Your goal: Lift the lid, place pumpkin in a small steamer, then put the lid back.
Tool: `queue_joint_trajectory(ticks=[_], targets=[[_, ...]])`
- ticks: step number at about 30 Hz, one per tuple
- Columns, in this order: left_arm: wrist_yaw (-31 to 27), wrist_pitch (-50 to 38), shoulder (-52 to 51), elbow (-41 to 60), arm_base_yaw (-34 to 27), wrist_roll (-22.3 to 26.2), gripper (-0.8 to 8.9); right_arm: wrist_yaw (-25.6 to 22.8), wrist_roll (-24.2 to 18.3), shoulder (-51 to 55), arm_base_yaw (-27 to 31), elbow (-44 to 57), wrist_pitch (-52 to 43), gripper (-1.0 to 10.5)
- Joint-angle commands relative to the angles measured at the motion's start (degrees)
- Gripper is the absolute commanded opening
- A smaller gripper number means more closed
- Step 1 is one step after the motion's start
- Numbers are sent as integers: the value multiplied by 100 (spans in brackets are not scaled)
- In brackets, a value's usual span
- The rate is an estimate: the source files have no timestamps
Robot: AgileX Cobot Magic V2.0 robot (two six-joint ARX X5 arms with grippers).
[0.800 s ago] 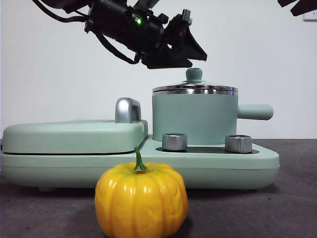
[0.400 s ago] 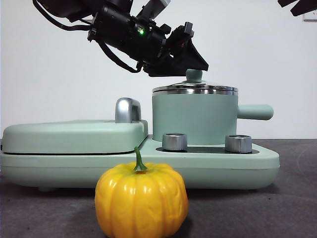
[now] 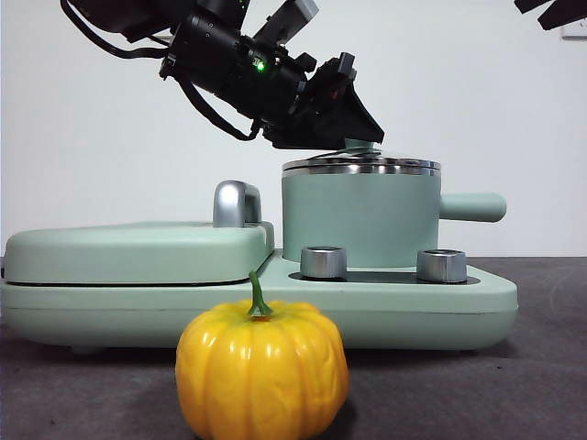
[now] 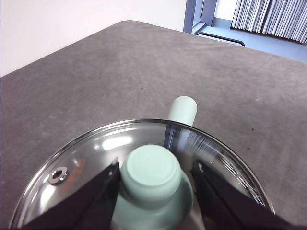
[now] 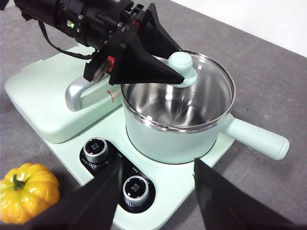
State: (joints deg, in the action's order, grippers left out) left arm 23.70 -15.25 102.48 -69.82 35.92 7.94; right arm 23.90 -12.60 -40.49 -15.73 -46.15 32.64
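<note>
The lid [image 3: 362, 165] lies on the small steamer [image 3: 362, 220], a mint-green pot with a side handle. My left gripper [image 3: 353, 124] reaches down from the upper left, its jaws open on either side of the lid's mint knob [image 4: 151, 172]. In the left wrist view the gripper [image 4: 157, 165] straddles the knob over the glass [image 4: 96, 143]. The right wrist view shows the same hold-position at the knob [image 5: 181, 61]. The pumpkin [image 3: 261, 371] stands on the table in front of the appliance, also seen in the right wrist view [image 5: 29, 191]. My right gripper [image 5: 158, 165] is open and empty, high above.
The steamer stands on a wide mint appliance base [image 3: 459, 302] with two silver knobs [image 3: 323, 262] [image 3: 441, 266]. A flat mint cover [image 3: 138, 252] with a steel handle [image 3: 237, 203] lies to the left. The right arm shows as a black tip [image 3: 550, 11].
My left gripper has come straight down until its jaws flank the lid's knob. The lid, steamer and pumpkin have not moved.
</note>
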Motion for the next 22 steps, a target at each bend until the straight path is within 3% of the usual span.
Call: queue_joint_trajectory(ticks=[1,3,5,6,10,22], targets=[[-35,-81,111,-127,59,59,245,7,15,-24,-26,-101,-46,240],[-35,-120,111,-127,59,66,192,7,17,-24,-26,-101,-46,241],[-35,-131,111,-127,59,66,35,7,17,-24,-26,-101,-46,240],[-44,-151,111,-127,59,63,16,7,15,-24,-26,-101,-46,240],[-286,-149,111,-127,59,63,16,7,17,-24,-26,-101,-39,241],[-291,-369,-28,-127,59,57,16,7,20,-24,-26,-101,-39,241]])
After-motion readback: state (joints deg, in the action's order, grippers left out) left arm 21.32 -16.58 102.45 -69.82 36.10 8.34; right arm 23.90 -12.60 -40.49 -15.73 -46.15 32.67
